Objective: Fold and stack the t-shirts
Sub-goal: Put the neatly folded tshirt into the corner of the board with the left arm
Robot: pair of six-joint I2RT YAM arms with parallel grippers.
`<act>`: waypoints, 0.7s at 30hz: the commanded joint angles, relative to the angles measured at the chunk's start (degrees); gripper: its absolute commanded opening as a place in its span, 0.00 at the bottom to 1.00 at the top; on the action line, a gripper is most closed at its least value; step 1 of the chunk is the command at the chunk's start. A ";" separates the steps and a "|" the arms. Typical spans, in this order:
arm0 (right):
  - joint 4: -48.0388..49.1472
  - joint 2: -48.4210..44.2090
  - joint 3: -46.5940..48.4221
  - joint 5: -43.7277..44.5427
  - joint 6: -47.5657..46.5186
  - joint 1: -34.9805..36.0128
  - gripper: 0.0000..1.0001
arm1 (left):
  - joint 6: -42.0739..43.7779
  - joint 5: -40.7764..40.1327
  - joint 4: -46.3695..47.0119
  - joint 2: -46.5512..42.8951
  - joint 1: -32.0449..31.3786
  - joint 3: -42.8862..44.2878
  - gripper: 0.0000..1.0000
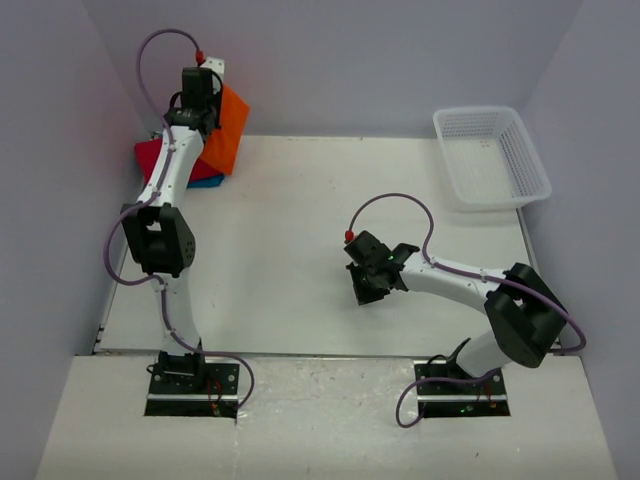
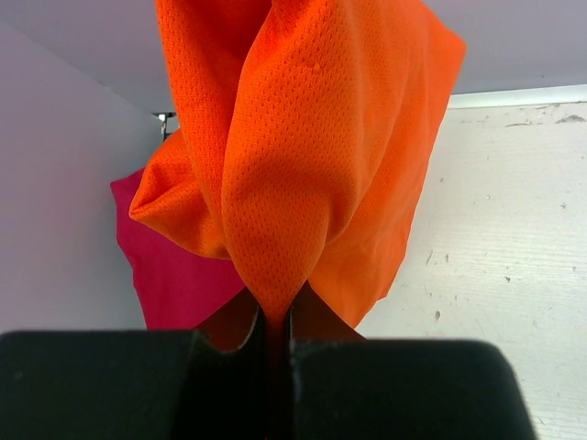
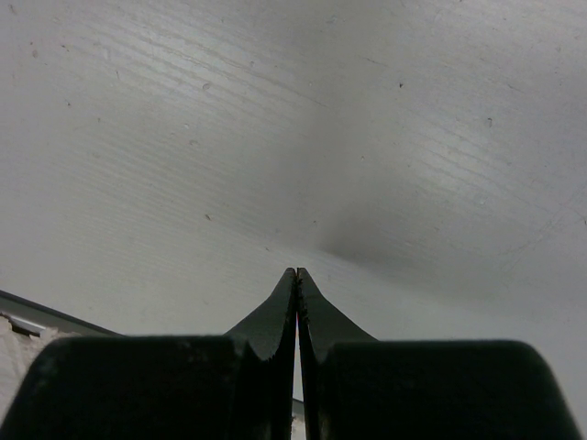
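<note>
My left gripper [image 2: 275, 316] is shut on the bright orange t-shirt [image 2: 303, 147], which hangs bunched from its jaws. From above, the left gripper [image 1: 205, 95] holds this orange t-shirt [image 1: 228, 130] raised at the table's far left corner. Below it lies the crimson red t-shirt [image 1: 155, 158], also seen as the pink-red cloth [image 2: 170, 266] on the table. A sliver of the teal blue t-shirt [image 1: 205, 182] peeks out beneath the red one. My right gripper [image 1: 368, 285] hovers over the middle of the table, shut with nothing between its fingers [image 3: 296, 280].
A white plastic lattice basket [image 1: 492, 155] stands at the far right corner of the white table [image 1: 300, 230]. Grey walls close in behind and on both sides. The left arm's purple cable loops above its wrist.
</note>
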 commanded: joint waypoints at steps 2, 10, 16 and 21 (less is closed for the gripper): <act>0.77 -0.10 0.69 0.65 0.24 0.32 0.00 | 1.37 -1.52 0.50 -3.58 0.91 1.37 0.00; 0.42 0.16 0.87 0.91 0.33 0.32 0.00 | 1.45 -1.26 0.85 -3.41 2.05 0.41 0.00; 0.07 0.77 1.22 0.56 0.33 0.32 0.00 | 0.93 -1.43 1.55 -3.50 3.02 -0.73 0.00; -0.20 0.95 1.48 0.74 0.33 0.32 0.00 | 1.19 -1.96 1.73 -1.65 3.90 -0.03 0.00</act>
